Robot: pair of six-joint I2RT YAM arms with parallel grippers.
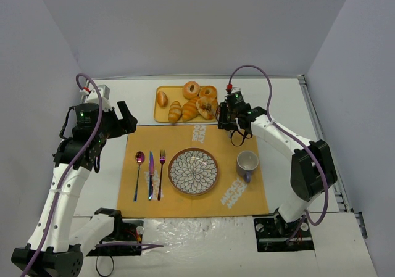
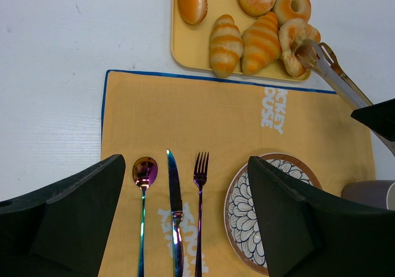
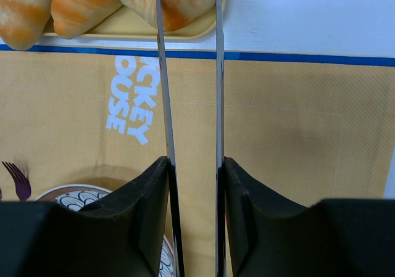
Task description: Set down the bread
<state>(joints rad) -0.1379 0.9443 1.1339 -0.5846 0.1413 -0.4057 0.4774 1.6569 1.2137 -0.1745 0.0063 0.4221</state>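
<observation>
I see the bread (image 2: 293, 35) lying on the yellow tray (image 2: 185, 45), in the tray's near right corner. It is a round, curled bun, golden-brown with paler ridges across the crust. The two thin blades of the tongs (image 2: 336, 76) reach in on either side of it; I can't tell whether they pinch it

Carried directly on white table (image 1: 290, 95): orange placemat (image 1: 185, 204); yellow tray (image 1: 174, 92), just beyond placemat's far edge.
</observation>
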